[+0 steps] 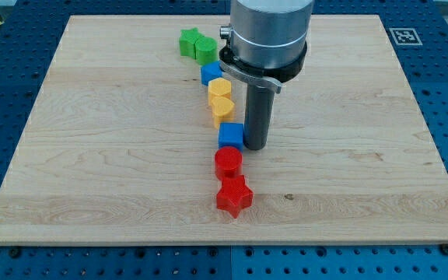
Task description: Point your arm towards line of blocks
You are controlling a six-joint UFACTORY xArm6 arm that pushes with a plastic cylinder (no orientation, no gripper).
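I take the blue cube (231, 135) as my landmark, since my tip (255, 147) sits just beside it on the view's right, touching it or very nearly; I cannot tell which. This arm carries no hand at all, only the straight dark rod, so it has hold of nothing.

The line of blocks runs roughly from the view's top to its bottom across the middle of the wooden surface (92, 155). Directly below the blue cube lies a red cylinder (228, 162), touching it, and below that a red star (234, 196), the last block in the line. Directly above the blue cube sits a yellow heart (222, 108), and above that a second yellow block (219, 87), whose shape I cannot make out for sure. Further up is a second, smaller-looking blue block (211, 74), just beside the arm's housing. Highest of all, and slightly to the view's left of the blue cube, are two green blocks pressed together: a green star (189, 42) and a rounded green block (205, 50).

The surface rests on a blue perforated table (6, 85).
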